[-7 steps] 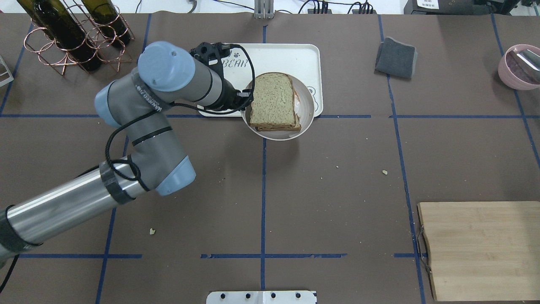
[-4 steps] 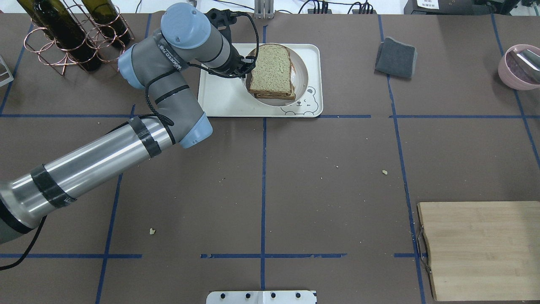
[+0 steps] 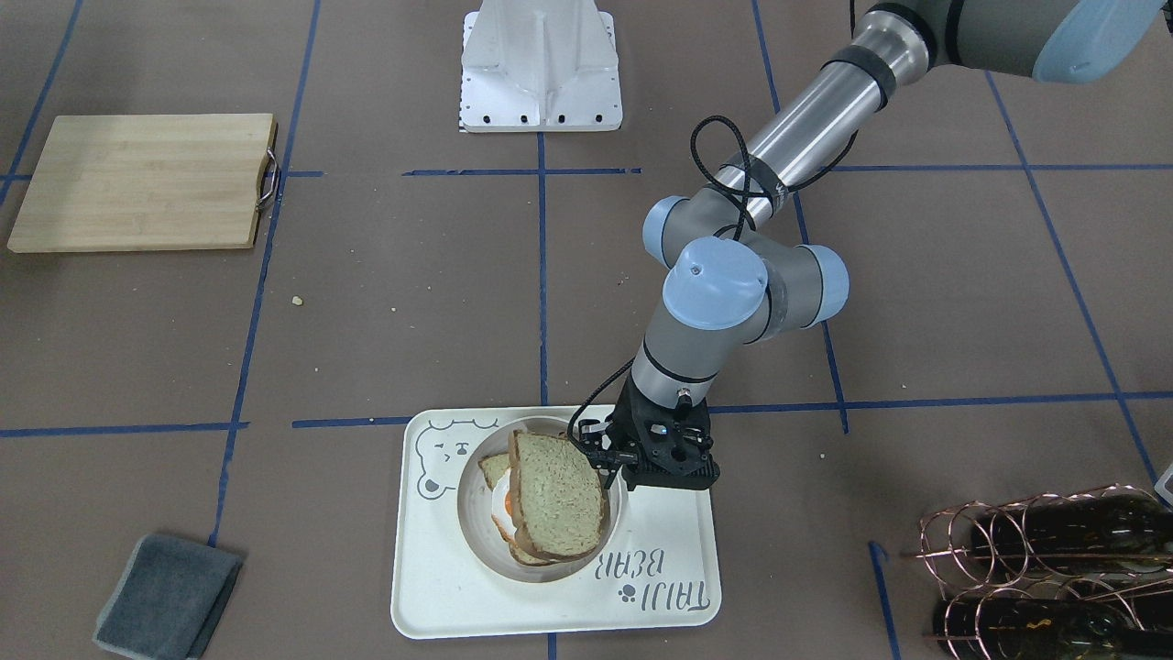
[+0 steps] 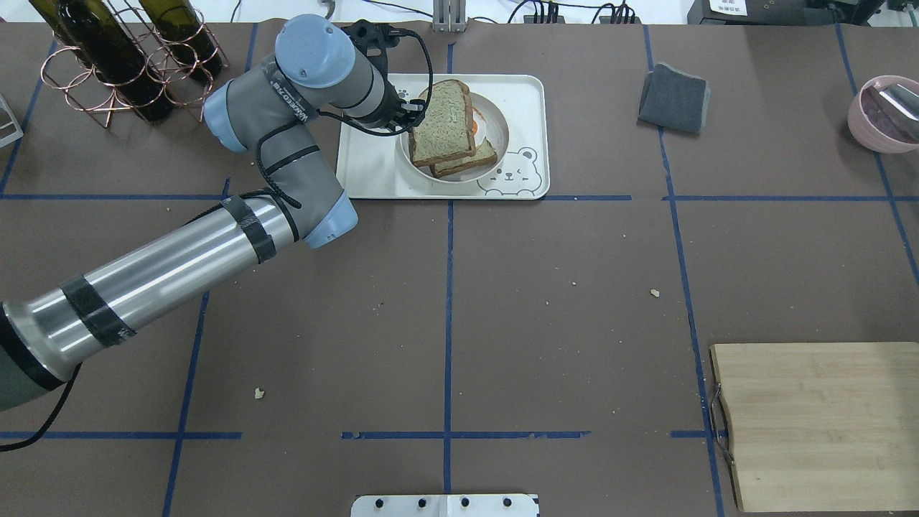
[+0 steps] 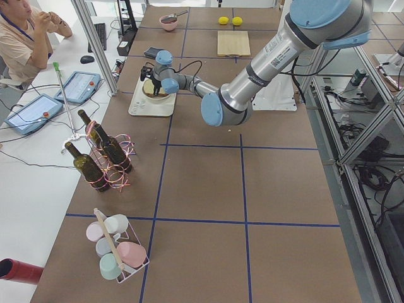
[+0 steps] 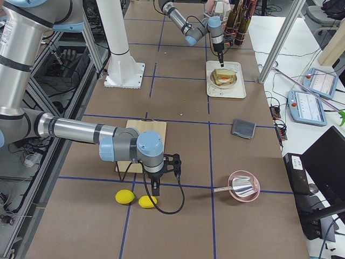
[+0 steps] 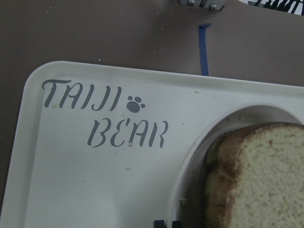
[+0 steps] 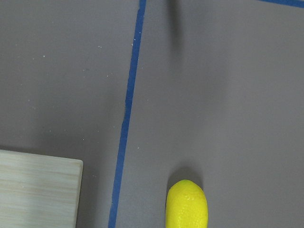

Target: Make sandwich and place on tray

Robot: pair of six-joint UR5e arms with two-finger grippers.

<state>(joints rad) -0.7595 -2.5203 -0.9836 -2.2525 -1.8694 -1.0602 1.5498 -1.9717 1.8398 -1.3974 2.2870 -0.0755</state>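
The sandwich (image 4: 445, 126) lies on a white round plate (image 4: 499, 133) that rests on the cream bear tray (image 4: 366, 172). Its top slice is tilted and shifted off the lower slice, so the white egg with orange yolk (image 4: 474, 123) shows. My left gripper (image 4: 415, 118) is at the plate's left rim, starting to open and let go of it. In the front view the gripper (image 3: 612, 463) is beside the sandwich (image 3: 554, 495). The left wrist view shows the tray's lettering (image 7: 104, 118) and the bread (image 7: 259, 180). My right gripper (image 6: 157, 189) hangs near the cutting board; I cannot tell whether it is open.
Wine bottles in a copper rack (image 4: 122, 64) stand left of the tray. A grey cloth (image 4: 673, 98) and a pink bowl with a metal scoop (image 4: 883, 115) lie to the right. A wooden cutting board (image 4: 818, 424) is front right, with two lemons (image 6: 125, 197) beside it.
My left arm carried the plate with the sandwich from the tray's near edge back over the tray and lowered it. The top slice has slid aside and the egg now shows.
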